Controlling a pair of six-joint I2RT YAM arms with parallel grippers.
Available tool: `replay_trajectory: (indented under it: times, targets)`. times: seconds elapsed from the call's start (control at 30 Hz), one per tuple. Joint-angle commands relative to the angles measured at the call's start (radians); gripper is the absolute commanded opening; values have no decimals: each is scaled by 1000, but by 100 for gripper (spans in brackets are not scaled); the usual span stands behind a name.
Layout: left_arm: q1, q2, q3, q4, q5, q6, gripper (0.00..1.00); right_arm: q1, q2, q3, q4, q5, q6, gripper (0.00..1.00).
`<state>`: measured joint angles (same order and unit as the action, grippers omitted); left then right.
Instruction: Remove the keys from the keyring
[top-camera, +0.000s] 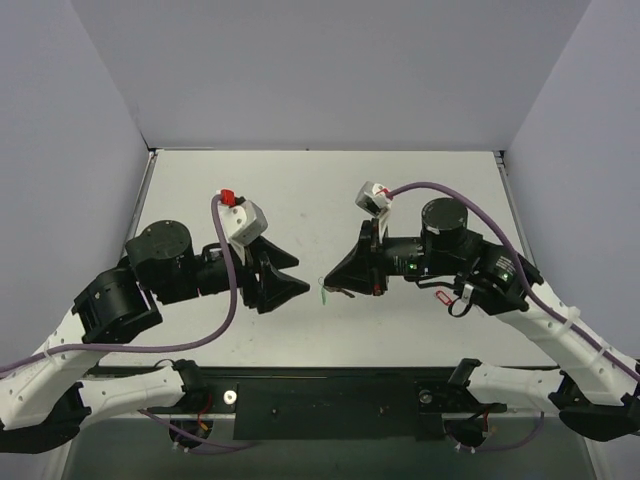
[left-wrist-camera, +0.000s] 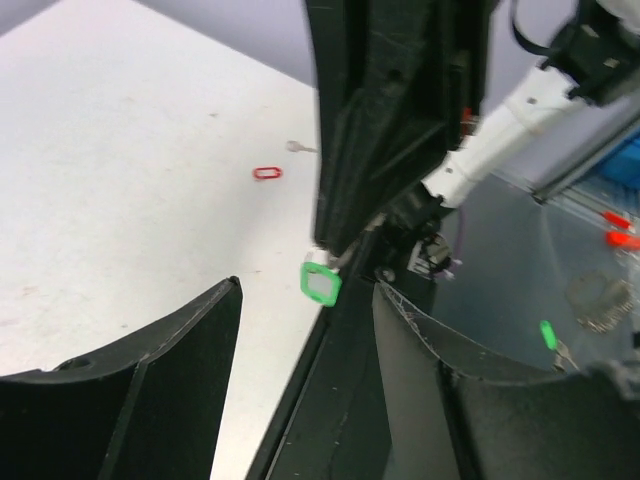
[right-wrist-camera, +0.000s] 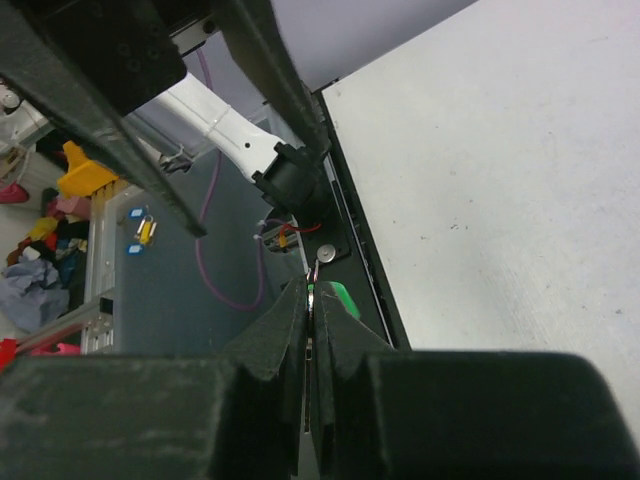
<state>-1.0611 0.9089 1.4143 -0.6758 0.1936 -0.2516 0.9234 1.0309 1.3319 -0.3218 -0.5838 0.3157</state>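
Note:
The green keyring fob (top-camera: 325, 296) hangs at the tip of my right gripper (top-camera: 333, 282), above the table's near middle. In the right wrist view, the right gripper (right-wrist-camera: 311, 296) is shut on a thin silver piece joined to the fob (right-wrist-camera: 341, 298); I cannot tell whether that piece is the key or a ring. My left gripper (top-camera: 302, 274) is open and faces the right gripper from the left. In the left wrist view, the fob (left-wrist-camera: 320, 283) sits just ahead of the left gripper (left-wrist-camera: 306, 300), in line with its gap and apart from both fingers.
A red oval outline piece (top-camera: 443, 296) lies on the table beside the right arm; the left wrist view shows it (left-wrist-camera: 266, 172) next to a small grey piece (left-wrist-camera: 298, 147). A black base strip (top-camera: 330, 395) runs along the near edge. Walls close in three sides.

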Motion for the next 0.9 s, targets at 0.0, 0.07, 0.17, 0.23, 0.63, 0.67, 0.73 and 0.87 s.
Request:
replay_trajectory:
  times: [0.0,0.07,0.17,0.23,0.63,0.67,0.73,0.87]
  targets:
    - [157,1,15,86,60,40,64,-79,79,92,0,-272,-20,0]
    - [216,-31,-34,152,52,35,66,-96,118,115,0,-318,-24,0]
    - [269,-65,-119,248,85,47,78,-141,170,147,-2,-363,-43,0]
    - [302,-59,-123,246,95,58,80,-176,214,176,-2,-408,-52,0]
    - [668,87,-227,570,814,-162,65,-245,356,176,79,-515,-29,0]
    - [690,94,-241,596,860,-190,65,-245,357,167,84,-508,-27,0]
    - [711,120,-238,610,901,-199,59,-248,363,171,95,-499,-20,0]
    - [725,137,-252,647,948,-227,57,-247,342,158,105,-424,-21,0]
